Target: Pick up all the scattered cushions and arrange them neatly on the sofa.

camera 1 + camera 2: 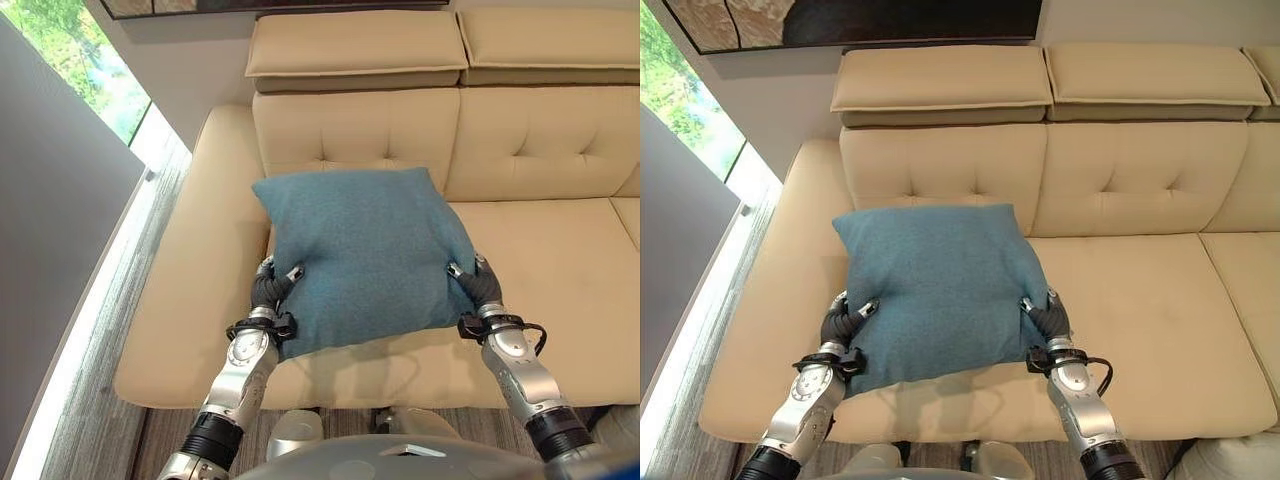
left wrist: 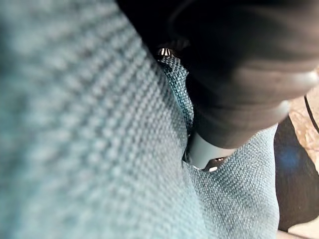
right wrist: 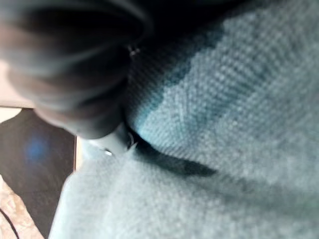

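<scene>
1. While both hands hold it, the blue cushion [image 1: 360,255] hangs over the sofa seat [image 1: 560,290], its top near the sofa backrest [image 1: 350,130].
2. The left hand [image 1: 272,288] pinches the cushion's edge at 8 o'clock; the right hand [image 1: 480,285] pinches at 4 o'clock.
3. Both hands are just as near.
4. The backrest lies at 12 o'clock from the hands.
5. The wrist views show the cloth bunched up close; the eye views show part of the sofa.
</scene>
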Robot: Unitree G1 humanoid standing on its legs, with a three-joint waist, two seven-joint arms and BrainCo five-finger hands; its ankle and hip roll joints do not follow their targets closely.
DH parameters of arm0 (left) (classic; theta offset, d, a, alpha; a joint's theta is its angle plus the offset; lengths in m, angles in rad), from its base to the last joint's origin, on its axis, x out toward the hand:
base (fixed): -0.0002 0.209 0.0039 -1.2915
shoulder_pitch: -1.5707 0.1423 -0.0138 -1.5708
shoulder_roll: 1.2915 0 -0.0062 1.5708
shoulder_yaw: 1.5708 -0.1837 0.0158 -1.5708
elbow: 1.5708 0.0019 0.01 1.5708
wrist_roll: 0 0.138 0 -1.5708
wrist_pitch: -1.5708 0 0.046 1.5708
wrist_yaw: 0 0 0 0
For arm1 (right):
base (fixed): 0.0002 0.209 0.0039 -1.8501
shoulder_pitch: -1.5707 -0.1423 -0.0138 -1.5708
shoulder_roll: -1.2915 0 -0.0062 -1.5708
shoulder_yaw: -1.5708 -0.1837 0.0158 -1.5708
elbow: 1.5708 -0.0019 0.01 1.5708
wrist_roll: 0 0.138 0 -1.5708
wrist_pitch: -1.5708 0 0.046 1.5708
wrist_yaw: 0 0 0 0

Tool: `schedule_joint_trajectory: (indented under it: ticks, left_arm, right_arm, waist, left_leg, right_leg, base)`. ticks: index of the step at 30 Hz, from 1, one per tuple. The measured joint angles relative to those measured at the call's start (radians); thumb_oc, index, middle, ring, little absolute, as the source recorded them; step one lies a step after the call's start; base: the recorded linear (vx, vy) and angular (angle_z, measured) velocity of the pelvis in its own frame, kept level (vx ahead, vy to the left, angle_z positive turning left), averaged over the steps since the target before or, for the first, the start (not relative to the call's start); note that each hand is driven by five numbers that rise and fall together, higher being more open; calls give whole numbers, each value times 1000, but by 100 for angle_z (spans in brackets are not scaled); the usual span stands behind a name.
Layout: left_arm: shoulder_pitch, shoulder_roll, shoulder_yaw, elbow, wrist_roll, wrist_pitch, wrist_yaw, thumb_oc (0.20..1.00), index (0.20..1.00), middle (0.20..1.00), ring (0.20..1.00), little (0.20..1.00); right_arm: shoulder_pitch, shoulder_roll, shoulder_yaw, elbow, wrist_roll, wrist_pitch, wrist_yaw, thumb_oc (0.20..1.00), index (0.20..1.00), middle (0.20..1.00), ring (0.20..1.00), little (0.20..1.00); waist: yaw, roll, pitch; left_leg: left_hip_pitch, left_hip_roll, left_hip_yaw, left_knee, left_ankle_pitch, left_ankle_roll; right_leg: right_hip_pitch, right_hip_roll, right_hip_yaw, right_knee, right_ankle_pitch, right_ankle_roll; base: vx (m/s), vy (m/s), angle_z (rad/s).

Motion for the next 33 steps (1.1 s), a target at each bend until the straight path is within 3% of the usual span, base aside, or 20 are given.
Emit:
schedule_joint_trajectory:
  ticks: [2, 5, 6, 10, 12, 15, 18, 21, 24, 28, 33]
  left_arm:
    - [-47, 0, -8, 0, 2, -5, 8, 200, 200, 200, 200, 200]
    - [-106, -1, -4, -3, 24, -11, 41, 200, 200, 200, 200, 200]
    - [-128, -1, -5, -3, 35, -11, 47, 200, 200, 200, 200, 200]
    - [-185, 24, 1, -1, 42, -29, 105, 200, 200, 200, 200, 200]
    - [-199, 31, 15, -1, 43, -33, 117, 200, 200, 200, 200, 200]
    - [-412, 54, 29, 103, 70, -54, 179, 200, 200, 200, 200, 200]
    - [-517, 70, 30, 144, 75, -63, 201, 200, 200, 200, 200, 200]
    - [-752, 141, 19, 196, 149, -79, 266, 200, 200, 200, 200, 200]
    - [-810, 155, 40, 180, 218, -123, 333, 200, 200, 200, 200, 200]
    - [-844, 158, 51, 163, 266, -134, 383, 200, 200, 200, 200, 200]
    - [-1162, 228, -78, 491, 270, -136, 395, 200, 200, 200, 200, 200]
  right_arm:
    - [-13, -6, -19, -28, -49, 0, -38, 200, 200, 200, 200, 200]
    - [-37, -6, -28, -77, -118, -1, -88, 200, 200, 200, 200, 200]
    - [-54, -7, -30, -80, -133, -1, -110, 200, 200, 200, 200, 200]
    - [-185, -8, 5, -57, -206, -1, -172, 200, 200, 200, 200, 200]
    - [-241, -7, 21, -30, -222, -1, -184, 200, 200, 200, 200, 200]
    - [-513, -38, 63, 115, -279, 0, -258, 200, 200, 200, 200, 200]
    - [-611, -56, 69, 142, -285, 0, -289, 200, 200, 200, 200, 200]
    - [-796, -131, 88, 176, -387, 1, -371, 200, 200, 200, 200, 200]
    - [-868, -140, 82, 116, -501, 1, -456, 200, 200, 200, 200, 200]
    - [-891, -161, 91, 83, -596, -1, -526, 200, 200, 200, 200, 200]
    - [-1172, -170, 213, 419, -591, 13, -569, 200, 200, 200, 200, 200]
  waist:
    - [-22, 13, 29]
    - [-53, 52, 64]
    - [-52, 48, 72]
    - [-45, 39, 104]
    - [-36, 36, 107]
    - [-17, 36, 106]
    - [-17, 37, 106]
    - [-17, 37, 103]
    - [-16, 37, 103]
    - [-18, 37, 103]
    - [-17, 37, 103]
  left_leg:
    - [-50, -18, 99, -45, -2, 15]
    - [-105, -29, 117, -102, 6, 24]
    - [-147, -38, 122, -101, 43, 49]
    - [-235, -74, 142, -97, 68, 83]
    - [-246, -83, 146, -97, 79, 92]
    - [-343, -90, 141, -96, 91, 94]
    - [-365, -90, 137, -96, 93, 95]
    - [-439, -92, 125, -95, 97, 99]
    - [-473, -92, 127, -94, 99, 100]
    - [-493, -93, 120, -92, 98, 99]
    - [-574, -93, 112, -78, 103, 93]
  right_leg:
    - [-65, -7, -2, 0, 27, -13]
    - [-181, 3, 18, 2, 75, -9]
    - [-224, -2, 29, 2, 93, 5]
    - [-320, -33, 77, 3, 131, 45]
    - [-333, -39, 80, 2, 143, 33]
    - [-423, -49, 74, 2, 163, 21]
    - [-444, -49, 71, 2, 164, 19]
    - [-515, -51, 77, 2, 170, 11]
    - [-556, -49, 86, 2, 173, 8]
    - [-576, -51, 112, 2, 175, 5]
    - [-649, -54, 111, 2, 192, -4]
  base:
    - [-126, 83, 8]
    - [-123, 108, -31]
    - [-136, 108, -25]
    - [-130, 73, -13]
    - [-91, 58, -2]
    - [0, 14, 13]
    - [5, -3, 3]
    - [25, 5, 6]
    - [37, 1, -9]
    - [27, 5, -5]
    - [11, -11, 3]
